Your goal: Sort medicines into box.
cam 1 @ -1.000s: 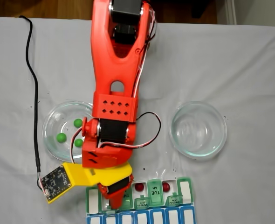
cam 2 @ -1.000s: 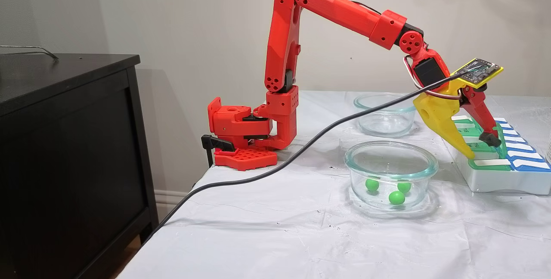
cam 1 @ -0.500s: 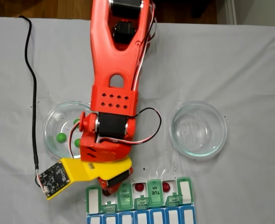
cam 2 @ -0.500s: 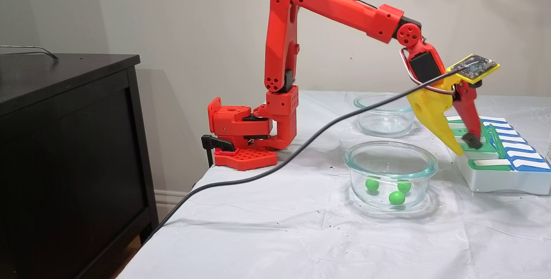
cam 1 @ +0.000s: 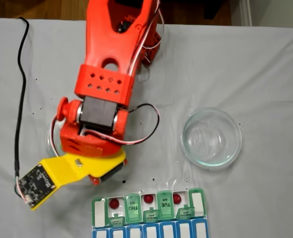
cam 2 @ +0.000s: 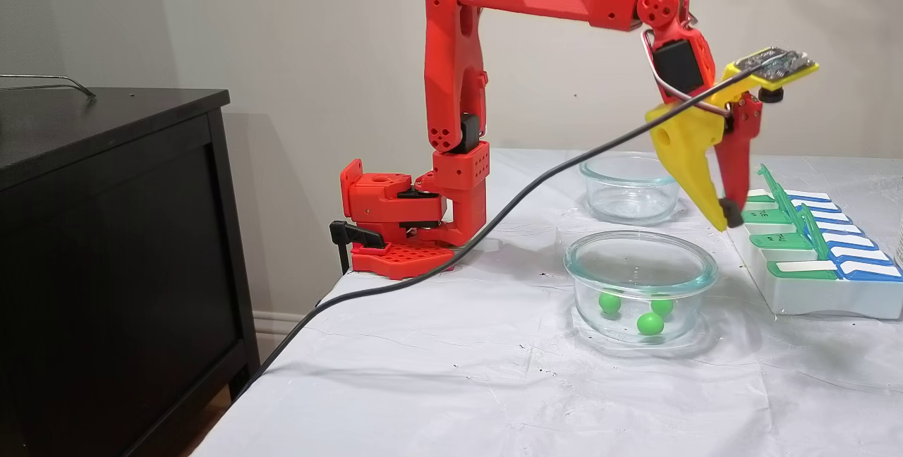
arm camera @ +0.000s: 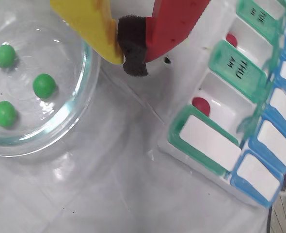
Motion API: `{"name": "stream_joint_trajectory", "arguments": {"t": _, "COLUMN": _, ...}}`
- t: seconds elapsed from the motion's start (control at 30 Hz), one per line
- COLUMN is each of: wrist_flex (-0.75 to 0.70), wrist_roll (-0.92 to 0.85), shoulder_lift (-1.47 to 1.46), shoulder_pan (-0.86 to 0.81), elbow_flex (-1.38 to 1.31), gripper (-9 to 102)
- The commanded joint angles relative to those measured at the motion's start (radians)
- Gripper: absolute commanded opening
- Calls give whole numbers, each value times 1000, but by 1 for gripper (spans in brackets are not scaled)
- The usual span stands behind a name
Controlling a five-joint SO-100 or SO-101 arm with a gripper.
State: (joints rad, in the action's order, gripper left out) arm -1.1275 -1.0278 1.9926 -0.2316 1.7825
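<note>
— Where the top-down fixed view looks at the white cloth-covered table point(cam 1: 265, 64), what lies along its near edge?
— The long pill organizer with green and blue lids point(cam 1: 198, 202). Three dark red balls sit in its open compartments: one point(cam 1: 114, 203), a second point(cam 1: 148, 199), a third point(cam 1: 177, 199). An empty clear glass dish point(cam 1: 211, 137) stands just beyond it on the right, with bare cloth all around.

— And the wrist view?
— The yellow-and-red gripper point(arm camera: 133, 51) has its tips pressed together on the black pad, holding nothing. Three bright green balls point(arm camera: 44, 85) lie in a second glass dish point(arm camera: 87, 87) on the left; the organizer sits right, apart from the dish.

— The side fixed view?
— The gripper point(cam 2: 726, 216) hangs in the air between dish point(cam 2: 638, 259) and organizer point(cam 2: 811, 295), touching neither. The front of the table is open cloth.
</note>
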Motion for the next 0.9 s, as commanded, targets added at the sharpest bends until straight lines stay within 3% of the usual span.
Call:
{"name": "stream_joint_trajectory", "arguments": {"t": 0.0, "wrist_flex": -97, "wrist_roll": -175, "shoulder_lift": 143, "shoulder_pan": -28, "elbow_flex": -94, "gripper": 0}}
{"name": "stream_joint_trajectory", "arguments": {"t": 0.2, "wrist_flex": -296, "wrist_roll": -460, "shoulder_lift": 138, "shoulder_pan": -107, "elbow_flex": -144, "gripper": 0}}
{"name": "stream_joint_trajectory", "arguments": {"t": 0.37, "wrist_flex": -399, "wrist_roll": -595, "shoulder_lift": 169, "shoulder_pan": -175, "elbow_flex": -123, "gripper": 0}}
{"name": "stream_joint_trajectory", "arguments": {"t": 0.7, "wrist_flex": -380, "wrist_roll": -652, "shoulder_lift": 141, "shoulder_pan": -259, "elbow_flex": 12, "gripper": 1}}
{"name": "stream_joint_trajectory", "arguments": {"t": 0.87, "wrist_flex": -305, "wrist_roll": -589, "shoulder_lift": 178, "shoulder_pan": -304, "elbow_flex": 89, "gripper": 12}}
